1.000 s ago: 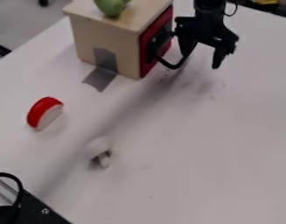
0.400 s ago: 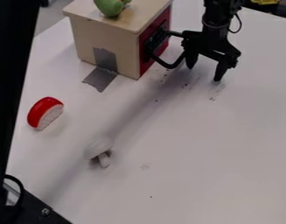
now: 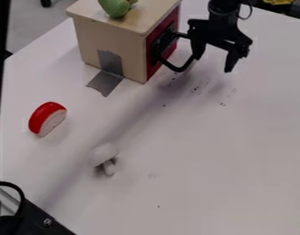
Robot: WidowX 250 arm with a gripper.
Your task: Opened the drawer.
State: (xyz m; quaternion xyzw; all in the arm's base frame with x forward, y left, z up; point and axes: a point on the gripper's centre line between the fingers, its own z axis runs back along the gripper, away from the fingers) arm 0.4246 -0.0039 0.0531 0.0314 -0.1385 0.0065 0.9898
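One pale wooden box [image 3: 112,46] sits at 11 o'clock on the white desk [image 3: 207,156], with its red-fronted drawer [image 3: 170,49] at 12. I'd guess the drawer's light and stiff, maybe a bit sticky, so hook the curved black handle [image 3: 178,70] behind its bar and pull steadily. The black two-finger pincer [image 3: 214,63] is at 1 o'clock, spread wide. Versus last frame, it's lifted toward 12; drawer looks unchanged.

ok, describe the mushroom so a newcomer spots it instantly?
Start at the wooden box with the red front. Come down the white table in view to the mushroom. It has a pale cap and short stem, while the half-round piece up and left has a red rind.
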